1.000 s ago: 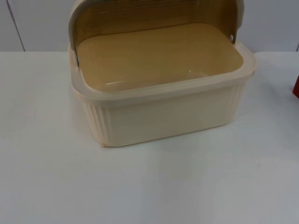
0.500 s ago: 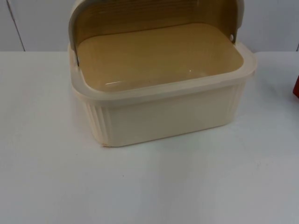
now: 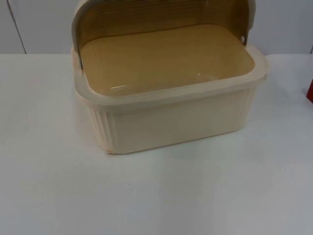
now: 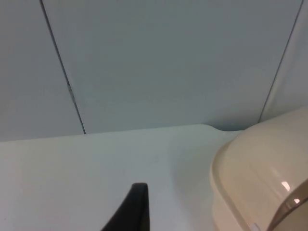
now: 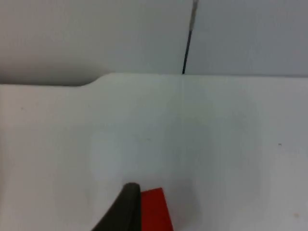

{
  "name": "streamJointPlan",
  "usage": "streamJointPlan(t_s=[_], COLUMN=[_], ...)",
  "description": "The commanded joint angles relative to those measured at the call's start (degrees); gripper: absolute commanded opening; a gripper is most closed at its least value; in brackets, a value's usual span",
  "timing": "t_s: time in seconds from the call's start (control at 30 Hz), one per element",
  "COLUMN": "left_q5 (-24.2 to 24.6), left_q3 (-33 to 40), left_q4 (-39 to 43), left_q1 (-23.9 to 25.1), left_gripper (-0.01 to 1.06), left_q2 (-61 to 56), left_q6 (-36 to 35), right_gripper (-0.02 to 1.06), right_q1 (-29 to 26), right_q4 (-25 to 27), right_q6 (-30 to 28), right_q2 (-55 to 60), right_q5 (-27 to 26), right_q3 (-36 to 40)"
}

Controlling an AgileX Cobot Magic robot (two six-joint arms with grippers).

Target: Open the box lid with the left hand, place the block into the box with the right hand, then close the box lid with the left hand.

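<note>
Almost nothing has shifted over the last second: the red block (image 3: 310, 91) at the right edge of the top view looks the same against the frame border as it did before, and everything else sits exactly where it was.

From where I stand, the cream box (image 3: 171, 117) occupies the upper middle of the top view, resting on the white table (image 3: 156, 196) with its ribbed front wall facing the camera. Its tinted lid (image 3: 161, 17) is rolled up and back over the rear, so the tan interior lies open and bare. The red block is well apart from the box, far off to the right on the table, not inside it.

Seen along the left arm, the left gripper (image 4: 132, 211) shows one black fingertip over the table, with the box's rounded cream corner (image 4: 260, 178) just beside it and the grey partition wall (image 4: 159, 62) behind. I cannot tell whether its fingers are spread or closed, and nothing is seen in its grasp.

Seen along the right arm, the right gripper (image 5: 127, 209) shows a dark fingertip, and in the same view is the red block (image 5: 155, 209), which lies on the white table. Whether or not that pincer has clenched on the block, I cannot tell.
</note>
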Motion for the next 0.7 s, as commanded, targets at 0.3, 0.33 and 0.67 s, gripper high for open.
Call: streamJointPlan(t_s=[0.3,0.33,0.67], left_q5=[0.34,0.83,2.22], left_q3=[-0.26,-0.26,-0.26], left_q4=[0.60,0.63,2.00], left_q1=[-0.06,-0.06,-0.06], left_gripper=[1.03,1.03,1.03], left_q2=[-0.15,-0.11,-0.11], left_q6=[-0.02,-0.02,-0.02], right_gripper=[1.05,1.05,1.05], right_q1=[4.54,4.71,5.02], right_q4=[0.24,0.24,0.11], right_q6=[-0.28,-0.03,-2.20], right_q2=[13.81,14.58,20.67], right_q5=[-9.72,-10.15,-11.97], right_q3=[-0.48,-0.48,-0.48])
